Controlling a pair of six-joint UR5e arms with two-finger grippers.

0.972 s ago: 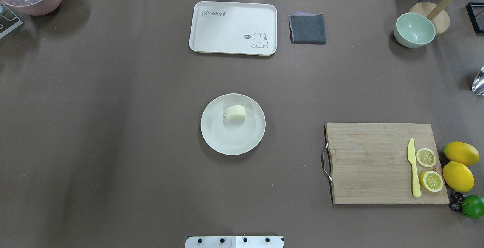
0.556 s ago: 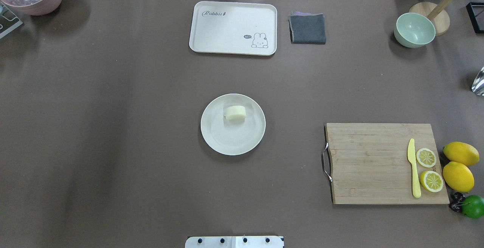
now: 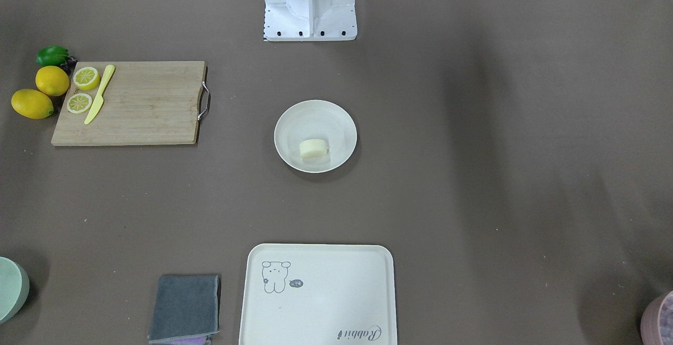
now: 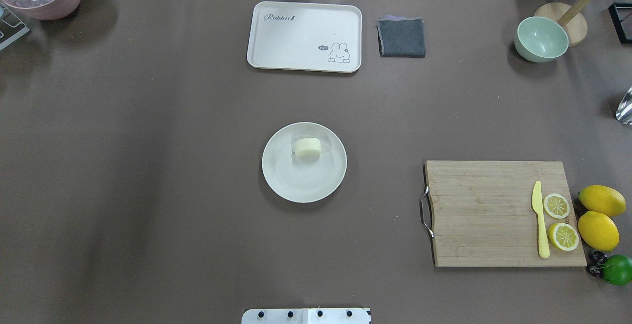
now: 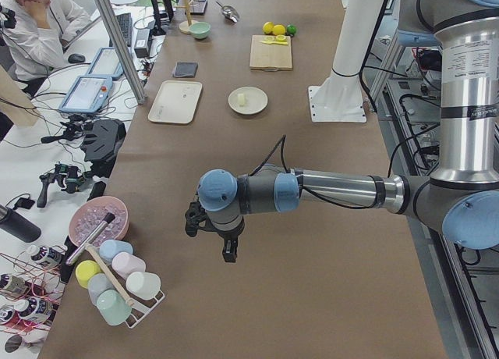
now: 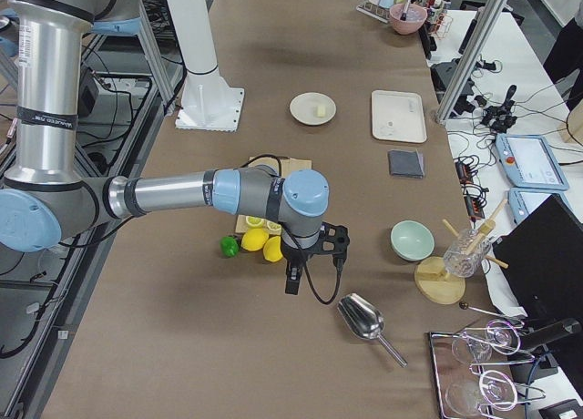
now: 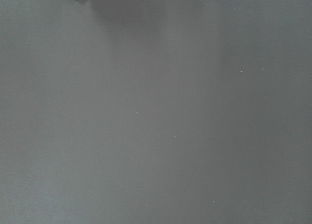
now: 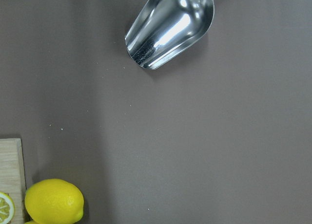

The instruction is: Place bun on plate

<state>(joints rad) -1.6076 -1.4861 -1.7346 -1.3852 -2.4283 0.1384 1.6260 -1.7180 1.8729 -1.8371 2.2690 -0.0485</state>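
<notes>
The pale cream bun (image 4: pixel 307 146) lies on the round off-white plate (image 4: pixel 296 188) at the table's middle, on the half away from the robot, with nothing touching it. It also shows in the front view as the bun (image 3: pixel 314 148) on the plate (image 3: pixel 310 112). Neither gripper is near it. The left gripper (image 5: pixel 228 254) hangs over bare table far off at the left end, seen only in the left side view. The right gripper (image 6: pixel 291 282) hangs beyond the lemons at the right end, seen only in the right side view. Both are wide open.
A cream tray (image 4: pixel 304 36) and a grey cloth (image 4: pixel 401 37) lie at the far edge. A green bowl (image 4: pixel 540 39) stands far right. The cutting board (image 4: pixel 493 214) carries a yellow knife and lemon halves, with lemons (image 4: pixel 598 230) beside it. A metal scoop (image 8: pixel 170 27) lies below the right wrist.
</notes>
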